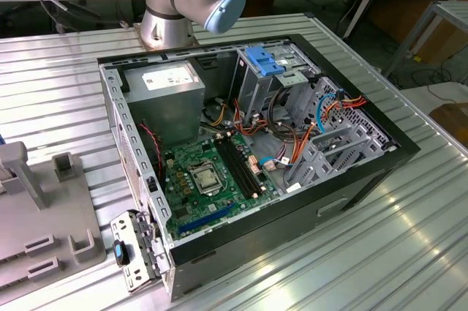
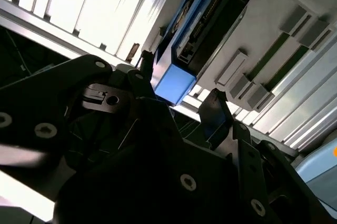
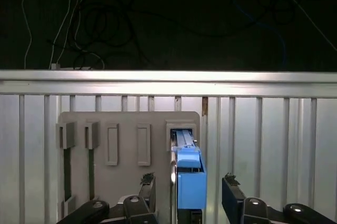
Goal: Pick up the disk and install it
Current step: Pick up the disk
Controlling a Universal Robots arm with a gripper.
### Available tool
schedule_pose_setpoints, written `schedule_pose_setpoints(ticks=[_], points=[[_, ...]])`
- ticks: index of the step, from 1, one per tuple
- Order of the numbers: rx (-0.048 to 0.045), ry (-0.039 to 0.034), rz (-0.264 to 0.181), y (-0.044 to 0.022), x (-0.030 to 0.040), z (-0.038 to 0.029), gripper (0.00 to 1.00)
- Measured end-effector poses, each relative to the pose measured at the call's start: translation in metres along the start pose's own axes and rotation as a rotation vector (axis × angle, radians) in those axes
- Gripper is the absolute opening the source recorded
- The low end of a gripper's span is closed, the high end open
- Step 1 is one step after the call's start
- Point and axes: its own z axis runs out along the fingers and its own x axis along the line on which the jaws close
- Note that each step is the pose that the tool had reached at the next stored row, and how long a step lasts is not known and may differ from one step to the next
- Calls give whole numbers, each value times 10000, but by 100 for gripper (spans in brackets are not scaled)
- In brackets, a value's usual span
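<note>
One disk (image 3: 190,190) (lower end cut off) stands inside the spread pincer (image 3: 188,178).

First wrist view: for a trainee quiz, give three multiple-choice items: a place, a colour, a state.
1. Where is the disk? A) upright in a slot of the grey holder B) lifted in mid-air C) lying on the floor
2. Its carrier's colour? A) red B) blue C) green
3. The gripper is: A) shut on the disk B) open, straddling it C) shut beside it
Key: 1A, it stands in the slot; 2B, bright blue frame; 3B, gaps show either side.
</note>
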Motion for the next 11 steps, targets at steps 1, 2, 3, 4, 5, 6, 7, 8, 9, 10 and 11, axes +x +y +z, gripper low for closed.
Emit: schedule_pose_setpoints(ticks=[1, 2, 3, 4, 5, 6, 7, 8, 9, 10, 11], points=[[0, -1, -13, 0, 0, 11, 62], [3, -3, -105, 1, 0, 21, 62], [5, -4, -250, 2, 0, 30, 62], [11, -8, -508, 2, -1, 48, 62], [13, -9, -559, 3, -1, 60, 62], [12, -9, -560, 3, -1, 69, 62], [12, -9, -560, 3, -1, 83, 62], [13, -9, -561, 3, -2, 99, 62], [13, -9, -571, 6, -2, 116, 62], [15, -10, -588, 9, -2, 134, 62], [16, -11, -600, 10, -3, 147, 62]])
